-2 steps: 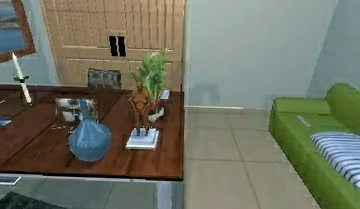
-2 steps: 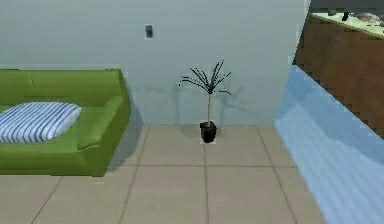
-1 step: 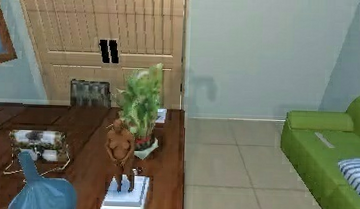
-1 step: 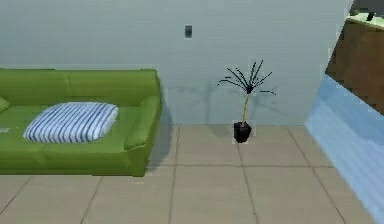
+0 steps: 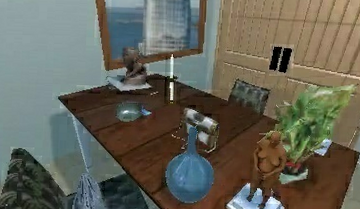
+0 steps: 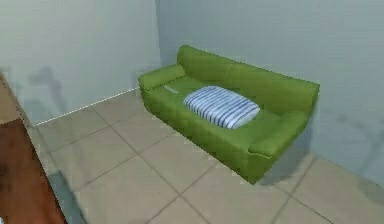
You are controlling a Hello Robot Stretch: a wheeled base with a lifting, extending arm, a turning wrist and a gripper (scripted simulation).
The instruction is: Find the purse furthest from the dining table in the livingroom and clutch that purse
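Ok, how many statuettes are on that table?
2: a dark one at the table's far end, a brown figure near the front beside the plant. More may be hidden.

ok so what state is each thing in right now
blue vase: upright on the table
candle: upright in a dark bottle
potted plant: upright on the table
brown figurine: standing on its pale base
bowl: right way up
striped cushion: lying flat on the green sofa

dining table (image 6: 15, 178) — mostly in view
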